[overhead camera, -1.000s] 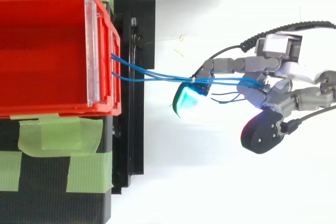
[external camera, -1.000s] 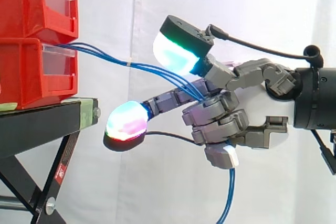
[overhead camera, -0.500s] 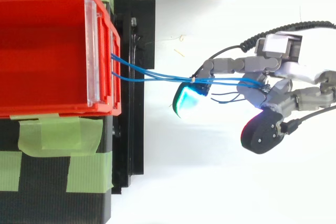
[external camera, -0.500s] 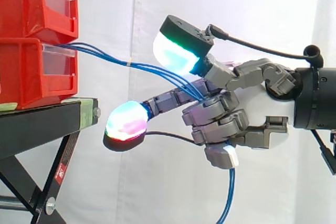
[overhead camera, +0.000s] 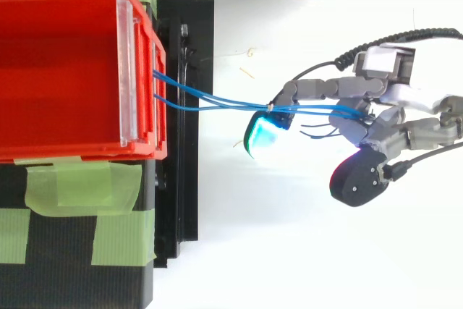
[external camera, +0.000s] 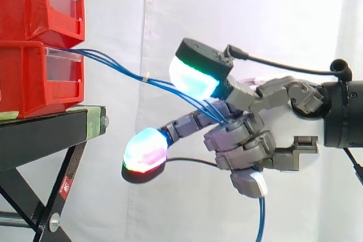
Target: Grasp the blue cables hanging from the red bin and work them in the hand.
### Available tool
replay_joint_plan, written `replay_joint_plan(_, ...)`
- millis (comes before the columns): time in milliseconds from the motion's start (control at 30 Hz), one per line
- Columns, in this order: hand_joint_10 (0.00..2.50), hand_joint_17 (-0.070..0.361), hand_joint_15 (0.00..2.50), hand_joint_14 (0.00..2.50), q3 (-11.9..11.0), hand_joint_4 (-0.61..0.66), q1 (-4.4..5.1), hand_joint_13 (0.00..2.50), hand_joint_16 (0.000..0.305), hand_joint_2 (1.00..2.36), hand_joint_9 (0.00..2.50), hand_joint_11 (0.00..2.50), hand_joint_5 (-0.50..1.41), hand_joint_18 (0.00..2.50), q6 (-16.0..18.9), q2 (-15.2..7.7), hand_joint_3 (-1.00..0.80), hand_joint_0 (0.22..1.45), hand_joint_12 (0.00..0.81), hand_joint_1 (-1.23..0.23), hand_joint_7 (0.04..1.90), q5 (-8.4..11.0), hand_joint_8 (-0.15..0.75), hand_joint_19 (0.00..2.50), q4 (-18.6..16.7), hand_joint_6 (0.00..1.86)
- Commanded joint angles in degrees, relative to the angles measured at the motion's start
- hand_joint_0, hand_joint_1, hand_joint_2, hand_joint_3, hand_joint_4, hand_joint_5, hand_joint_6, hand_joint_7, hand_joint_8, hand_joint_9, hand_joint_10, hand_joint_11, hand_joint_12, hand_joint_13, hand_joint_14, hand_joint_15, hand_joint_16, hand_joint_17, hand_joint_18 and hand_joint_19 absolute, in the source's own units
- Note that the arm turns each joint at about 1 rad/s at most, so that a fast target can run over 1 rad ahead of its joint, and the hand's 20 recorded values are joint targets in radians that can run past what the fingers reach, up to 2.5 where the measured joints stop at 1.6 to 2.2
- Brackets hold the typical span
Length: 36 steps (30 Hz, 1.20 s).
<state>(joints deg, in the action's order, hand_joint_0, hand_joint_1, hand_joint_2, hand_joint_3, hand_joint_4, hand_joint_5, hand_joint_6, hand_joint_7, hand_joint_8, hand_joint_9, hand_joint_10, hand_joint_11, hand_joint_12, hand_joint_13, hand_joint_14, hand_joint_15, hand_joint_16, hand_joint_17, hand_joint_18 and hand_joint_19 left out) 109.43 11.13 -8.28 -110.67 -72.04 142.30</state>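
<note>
White curtain [external camera: 113, 15] behind; I see thin blue cables [external camera: 122, 71], bundled by a pale tie [external camera: 146, 76], stretching taut from the front of the red bins [external camera: 34, 77] on the stand [external camera: 45, 126] into my hand [external camera: 281, 120], fingers [external camera: 238, 135] curled round them, one end dangling below

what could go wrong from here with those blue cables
The blue cables run nearly straight from the red bin to the hand, whose curled fingers clamp them; pulling away may strain them or drag the bin. The pale tie round the cables sits close to a glowing fingertip and might snag there.
</note>
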Motion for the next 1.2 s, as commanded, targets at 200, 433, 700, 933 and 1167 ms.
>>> replay_joint_plan(200,2.50,0.166,1.88,2.50,-3.88,0.29,0.30,1.73,0.221,1.00,1.06,2.50,0.13,2.19,-0.34,-0.07,-1.00,0.75,0.718,-0.56,1.14,2.34,0.486,0.56,8.35,0.01)
replay_joint_plan(433,2.50,0.166,1.88,2.50,-8.36,0.29,0.30,1.73,0.221,1.00,1.06,2.50,0.12,2.19,-0.16,-1.30,-1.00,0.74,0.718,-0.56,1.13,3.22,0.486,0.56,11.25,0.01)
replay_joint_plan(700,2.50,0.166,1.88,2.50,-13.37,0.29,-0.58,1.73,0.221,1.00,1.06,2.50,0.12,2.19,1.07,-1.30,-1.00,0.74,0.718,-0.56,1.14,1.64,0.486,0.56,17.57,0.01)
replay_joint_plan(933,2.50,0.166,1.88,2.50,-16.18,0.29,-1.29,1.73,0.221,1.00,1.06,2.50,0.15,2.19,3.53,-1.12,-1.00,0.75,0.718,-0.56,1.16,1.46,0.486,0.56,23.99,0.00)
replay_joint_plan(1167,2.50,0.166,1.88,2.50,-16.44,0.29,-1.90,1.73,0.221,1.00,1.06,2.50,0.18,2.19,5.55,-1.12,-1.00,0.76,0.718,-0.56,1.19,0.85,0.486,0.56,24.69,0.00)
